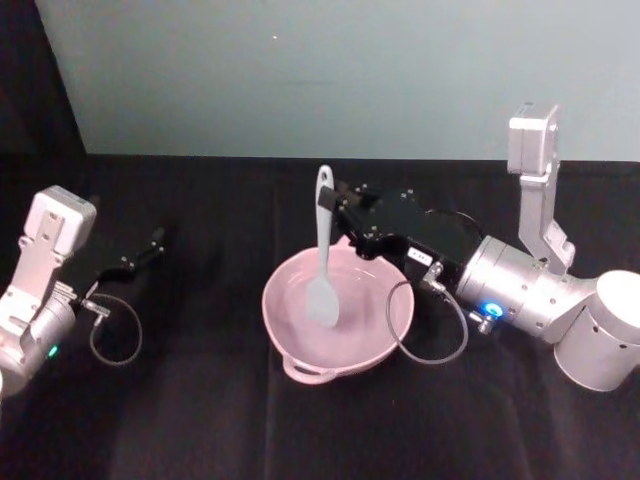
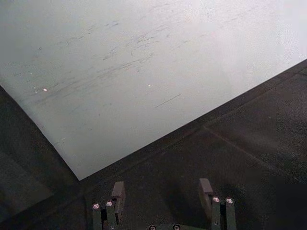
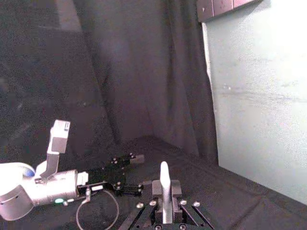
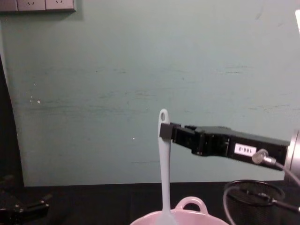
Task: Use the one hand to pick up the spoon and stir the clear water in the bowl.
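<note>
Bowl [image 1: 350,355]: round, smooth, pale pink, loop handle nearest us, on the black-draped table [image 1: 200,420].
Spoon [image 1: 322,270]: white plastic, upright, flat paddle head in the bowl.
Right claw [image 4: 165,130]: slim, black, clamped on the spoon's handle below its hole.
Left claw [image 2: 161,189]: parted, empty, at left.
Wall [image 1: 300,70]: matte teal; we see faint scuffs.

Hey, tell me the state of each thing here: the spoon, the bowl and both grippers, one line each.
spoon: upright, held near the top of its handle, head dipped in the bowl.
bowl: upright, holding clear water.
right gripper: shut on the spoon, above the bowl.
left gripper: open, empty, parked off to the left.
</note>
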### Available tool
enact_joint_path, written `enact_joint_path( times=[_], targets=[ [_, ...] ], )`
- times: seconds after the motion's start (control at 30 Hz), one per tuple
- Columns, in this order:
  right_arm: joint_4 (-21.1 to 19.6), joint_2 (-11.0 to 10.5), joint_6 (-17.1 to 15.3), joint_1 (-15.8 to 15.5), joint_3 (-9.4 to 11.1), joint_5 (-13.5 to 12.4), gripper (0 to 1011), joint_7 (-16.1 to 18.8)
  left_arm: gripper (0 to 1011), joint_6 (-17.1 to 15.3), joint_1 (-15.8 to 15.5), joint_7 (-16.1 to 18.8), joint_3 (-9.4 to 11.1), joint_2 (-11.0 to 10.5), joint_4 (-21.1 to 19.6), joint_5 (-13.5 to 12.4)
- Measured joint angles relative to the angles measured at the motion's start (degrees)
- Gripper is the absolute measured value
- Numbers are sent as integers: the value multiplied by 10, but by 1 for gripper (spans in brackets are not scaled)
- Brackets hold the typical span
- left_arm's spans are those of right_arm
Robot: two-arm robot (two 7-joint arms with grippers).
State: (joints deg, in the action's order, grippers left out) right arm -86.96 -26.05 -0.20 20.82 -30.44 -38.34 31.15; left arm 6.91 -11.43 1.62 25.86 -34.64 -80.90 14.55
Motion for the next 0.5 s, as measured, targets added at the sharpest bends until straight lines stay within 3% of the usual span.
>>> enact_joint_path(
  times=[0.27, 0.5],
  targets=[
    [11, 13, -2, -2, -1, 7, 113, 4, 1011, 0, 0, 0, 0, 0, 0, 0],
    [65, 42, -1, 26, -10, 17, 113, 14, 1011, 0, 0, 0, 0, 0, 0, 0]
  ],
)
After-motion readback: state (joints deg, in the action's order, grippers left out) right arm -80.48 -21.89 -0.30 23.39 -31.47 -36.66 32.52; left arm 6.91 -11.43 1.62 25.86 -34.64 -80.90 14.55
